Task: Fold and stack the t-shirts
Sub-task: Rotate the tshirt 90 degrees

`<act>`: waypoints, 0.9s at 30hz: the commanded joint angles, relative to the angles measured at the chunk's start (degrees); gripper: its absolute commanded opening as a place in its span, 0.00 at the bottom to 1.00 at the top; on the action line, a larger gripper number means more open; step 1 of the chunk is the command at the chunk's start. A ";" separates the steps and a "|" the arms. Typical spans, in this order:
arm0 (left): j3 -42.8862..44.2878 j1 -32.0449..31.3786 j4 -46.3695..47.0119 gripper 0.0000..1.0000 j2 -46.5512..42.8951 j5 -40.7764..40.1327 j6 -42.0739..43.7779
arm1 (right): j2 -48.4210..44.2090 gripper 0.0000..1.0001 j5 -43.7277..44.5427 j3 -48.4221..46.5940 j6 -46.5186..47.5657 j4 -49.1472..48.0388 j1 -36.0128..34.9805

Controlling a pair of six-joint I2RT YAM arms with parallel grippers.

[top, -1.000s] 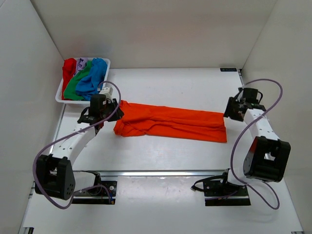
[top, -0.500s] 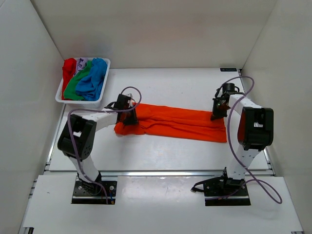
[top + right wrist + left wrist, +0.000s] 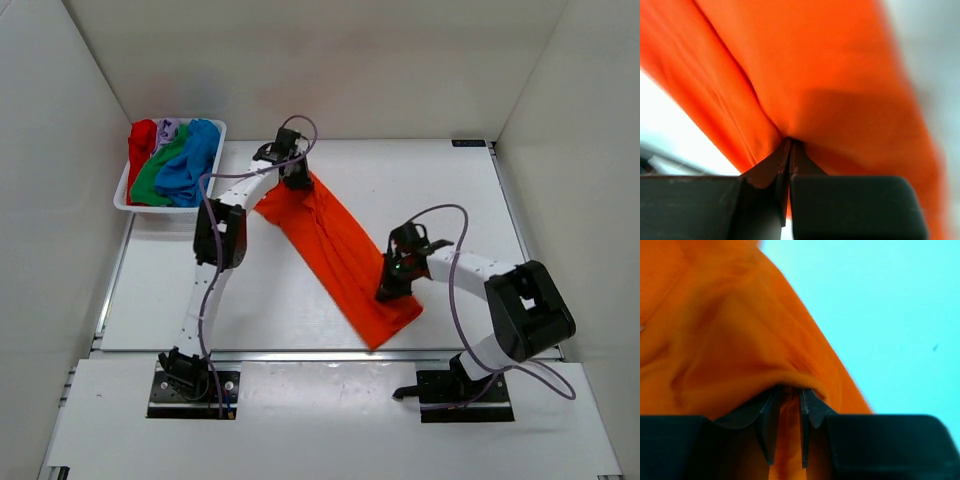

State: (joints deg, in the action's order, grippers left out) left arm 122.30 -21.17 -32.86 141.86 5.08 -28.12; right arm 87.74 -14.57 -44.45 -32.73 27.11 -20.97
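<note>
The top view looks steeply down from above and behind the arm bases, far enough back to take in the whole table (image 3: 300, 310). Each wrist view peers forward along its own fingers, the left claw (image 3: 787, 407) and right claw (image 3: 790, 150), pressed very close. All three share the orange t-shirt (image 3: 335, 240): the left wrist sees its 11 o'clock end, the right wrist its 5 o'clock end.

The orange t-shirt (image 3: 335, 245) lies diagonally on the table (image 3: 430, 185), left hand (image 3: 297, 180) at its far end, right hand (image 3: 391, 287) nearer.
</note>
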 commanded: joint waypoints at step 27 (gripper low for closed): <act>-27.39 3.24 3.96 0.39 -19.89 3.71 2.89 | -9.52 0.00 -2.31 7.01 8.66 -8.13 -12.25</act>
State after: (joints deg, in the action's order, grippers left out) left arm 95.15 -16.40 -27.90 118.08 9.54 -26.92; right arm 78.91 -17.39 -38.79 -25.87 17.65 -31.79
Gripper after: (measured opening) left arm 0.392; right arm 0.001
